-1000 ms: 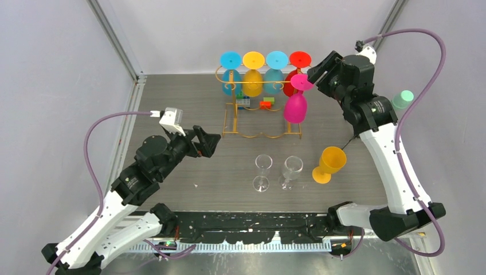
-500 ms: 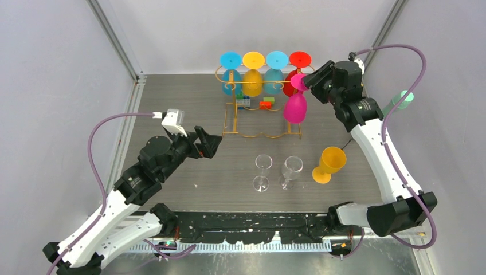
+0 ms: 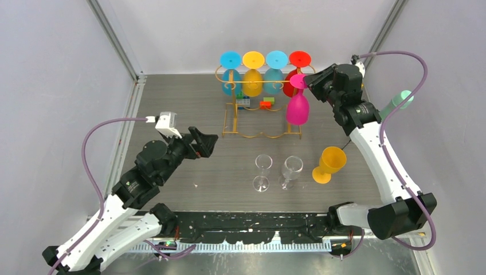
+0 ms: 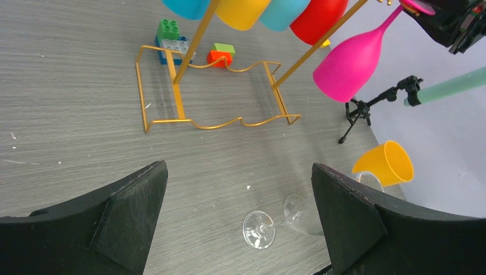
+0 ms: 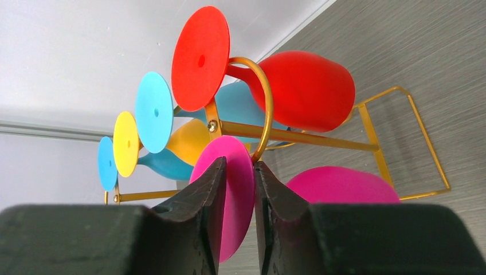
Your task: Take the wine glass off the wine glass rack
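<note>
Forward goes the right arm since a second ago, and the right claw has narrowed around the foot of the pink wine glass! Black fingers flank that pink disc on both sides with hardly any gap. Whether they truly pinch it cannot be told.

The glass hangs bowl-down and tilted at the right front corner of the wine glass rack, foot up by the top rail, glossy magenta from foot to bowl. The rack is thin gold wire on slim legs, its wavy base resting on the grey counter.

Tight quarters here: a red glass hangs just behind the pink one, and the curved gold rail runs right beside the pink foot. Along the back row hang a blue glass, a yellow glass and a second blue glass. Toy bricks lie behind the rack's base.

Out front stand two clear glasses and an orange goblet, well apart from the rack. The left claw hovers over the counter, jaws wide apart, holding nothing.
</note>
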Tool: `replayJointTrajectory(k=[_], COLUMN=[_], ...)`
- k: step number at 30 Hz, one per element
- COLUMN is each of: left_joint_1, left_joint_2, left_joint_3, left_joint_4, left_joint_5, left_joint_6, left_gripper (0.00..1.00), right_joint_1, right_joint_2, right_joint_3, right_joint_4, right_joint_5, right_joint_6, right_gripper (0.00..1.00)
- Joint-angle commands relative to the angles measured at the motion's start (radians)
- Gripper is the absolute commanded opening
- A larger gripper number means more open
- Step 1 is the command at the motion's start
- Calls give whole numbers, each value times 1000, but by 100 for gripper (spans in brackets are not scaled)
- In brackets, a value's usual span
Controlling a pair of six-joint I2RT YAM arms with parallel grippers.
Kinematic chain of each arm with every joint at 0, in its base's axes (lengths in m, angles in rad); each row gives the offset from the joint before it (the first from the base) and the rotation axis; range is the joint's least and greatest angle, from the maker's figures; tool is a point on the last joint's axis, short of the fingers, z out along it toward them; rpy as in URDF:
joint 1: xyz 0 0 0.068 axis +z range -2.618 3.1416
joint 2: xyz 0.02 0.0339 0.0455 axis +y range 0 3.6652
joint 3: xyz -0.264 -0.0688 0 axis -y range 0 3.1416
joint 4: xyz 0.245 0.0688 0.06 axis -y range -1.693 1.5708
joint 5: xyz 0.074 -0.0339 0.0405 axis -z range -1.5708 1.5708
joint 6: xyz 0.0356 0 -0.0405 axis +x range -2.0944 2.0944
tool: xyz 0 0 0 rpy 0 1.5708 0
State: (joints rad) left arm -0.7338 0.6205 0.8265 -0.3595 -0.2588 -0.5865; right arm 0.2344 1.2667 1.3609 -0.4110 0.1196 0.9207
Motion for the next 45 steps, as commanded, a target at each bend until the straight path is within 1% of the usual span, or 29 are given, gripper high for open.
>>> replayJointTrajectory(k=[1, 7, 9, 10, 12, 19, 26, 29, 32, 37, 45], left_joint_1=[-3, -3, -3, -3, -3, -3, -3, -3, -3, -3, -3], left_joint_2=[-47, -74, -73, -72, -70, -79, -88, -91, -91, -84, -68], left_joint_3=[-20, -32, -32, -32, -28, -26, -27, -29, -27, -26, -21], left_joint_4=[54, 57, 59, 59, 54, 49, 47, 46, 45, 50, 58], left_joint_5=[-77, -114, -119, -123, -132, -149, -148, -146, -139, -120, -82], left_joint_6=[-40, -49, -53, -53, -53, -53, -56, -56, -56, -57, -71], left_gripper=[100, 100, 100, 100, 100, 100, 100, 100, 100, 100, 100], right_joint_1=[-4, -4, -4, -4, -5, -4, -4, -4, -4, -4, -4], right_joint_2=[-49, -61, -68, -74, -87, -131, -176, -183, -183, -187, -193], right_joint_3=[-17, -12, -17, -24, -36, -65, -92, -88, -71, -65, -73], right_joint_4=[70, 70, 75, 81, 105, 160, 214, 200, 165, 157, 144], right_joint_5=[24, 22, 19, 18, 11, -17, -86, -103, -152, -224, -276], right_joint_6=[17, -3, -1, 2, 14, 87, 179, 204, 227, 254, 269], right_gripper=[27, 19, 13, 7, 2, 0, 0, 0, 0, 0, 0])
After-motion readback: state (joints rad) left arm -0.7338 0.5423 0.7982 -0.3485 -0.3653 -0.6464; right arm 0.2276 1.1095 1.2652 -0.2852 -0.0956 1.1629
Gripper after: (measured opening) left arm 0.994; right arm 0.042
